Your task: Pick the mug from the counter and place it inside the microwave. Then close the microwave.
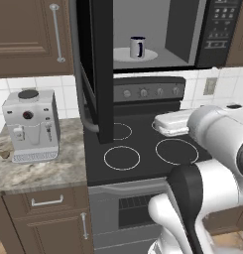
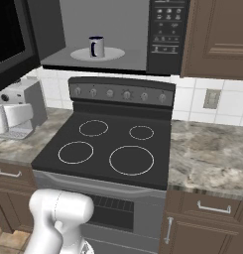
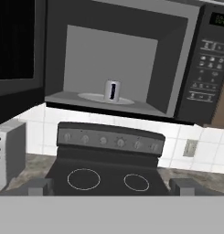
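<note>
Hand view: mug (image 3: 112,91) upright on turntable (image 3: 93,97), upper center, microwave (image 3: 131,59) door open; I see hand (image 3: 111,186) spread, empty.

Open microwave door (image 1: 95,69) over stovetop (image 2: 108,149)

The mug (image 1: 137,47) stands upright on the white turntable (image 1: 150,55) inside the microwave (image 1: 157,34), whose door (image 1: 95,69) hangs wide open at the left. Below lies the black stovetop (image 1: 143,149). A silver-grey coffee machine (image 1: 31,125) sits on the granite surface (image 1: 48,171) at left. The white arm (image 1: 207,173) fills the near right.
</note>
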